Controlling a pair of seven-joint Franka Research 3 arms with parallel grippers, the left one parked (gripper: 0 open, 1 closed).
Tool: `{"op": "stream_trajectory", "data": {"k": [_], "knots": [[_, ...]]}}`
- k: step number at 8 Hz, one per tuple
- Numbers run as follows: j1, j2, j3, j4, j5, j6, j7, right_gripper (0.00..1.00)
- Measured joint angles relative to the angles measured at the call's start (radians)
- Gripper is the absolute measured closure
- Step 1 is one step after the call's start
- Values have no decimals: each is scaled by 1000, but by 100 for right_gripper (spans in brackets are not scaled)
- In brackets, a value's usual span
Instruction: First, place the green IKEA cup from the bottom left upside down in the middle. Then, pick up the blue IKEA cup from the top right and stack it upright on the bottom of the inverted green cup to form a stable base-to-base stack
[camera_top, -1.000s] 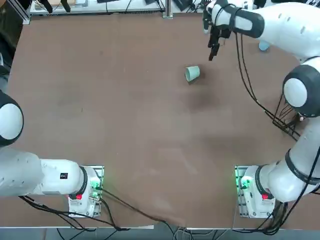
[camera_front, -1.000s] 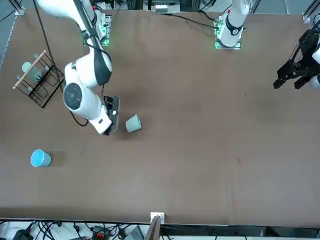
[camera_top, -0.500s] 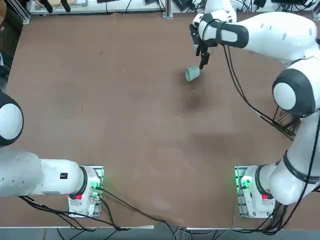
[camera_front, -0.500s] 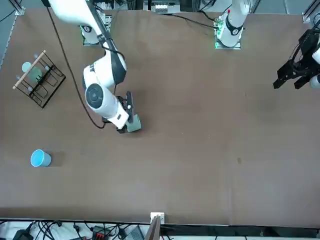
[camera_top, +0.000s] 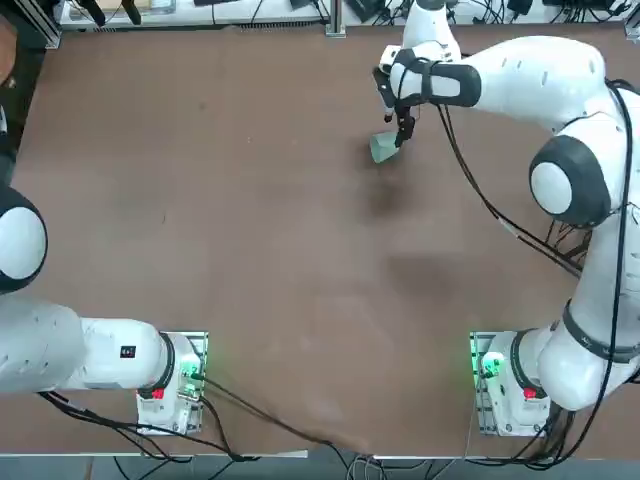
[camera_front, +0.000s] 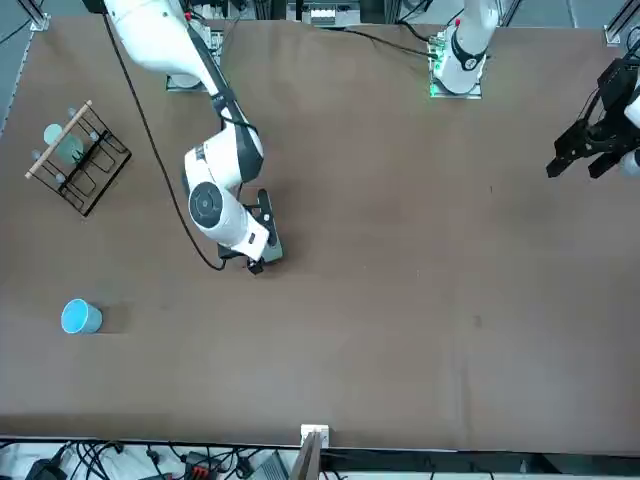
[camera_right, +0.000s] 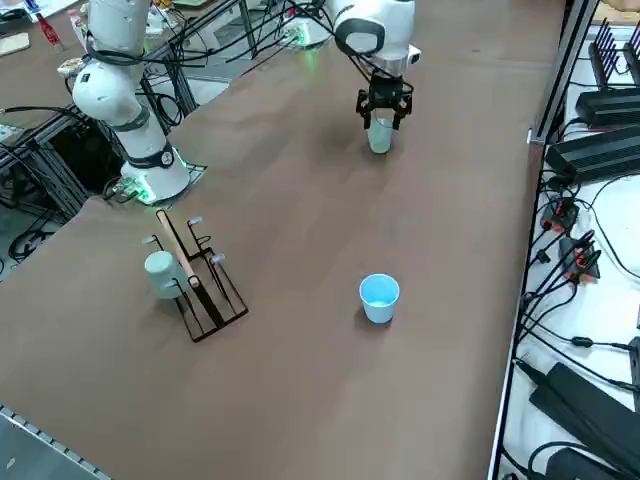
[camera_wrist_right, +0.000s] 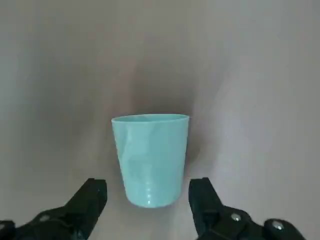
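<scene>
Green cup (camera_top: 382, 148) is right at the right gripper (camera_top: 403, 136) in top view. Right wrist view: fingers apart, nothing clamped; cup on its side, long axis running between them, base toward the hand. Front view: blue cup (camera_front: 81, 317) well apart.

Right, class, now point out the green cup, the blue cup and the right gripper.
Green cup (camera_wrist_right: 150, 162): right wrist view, on its outer side wall.
Blue cup (camera_right: 379, 299): right side view, on its upper part.
Right gripper (camera_wrist_right: 148, 197): right wrist view, between open fingertips.
</scene>
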Motion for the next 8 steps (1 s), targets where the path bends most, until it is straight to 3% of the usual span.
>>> {"op": "stream_trajectory", "data": {"k": [8], "knots": [[-15,19,-6,-28,0,76,-49,0]]}}
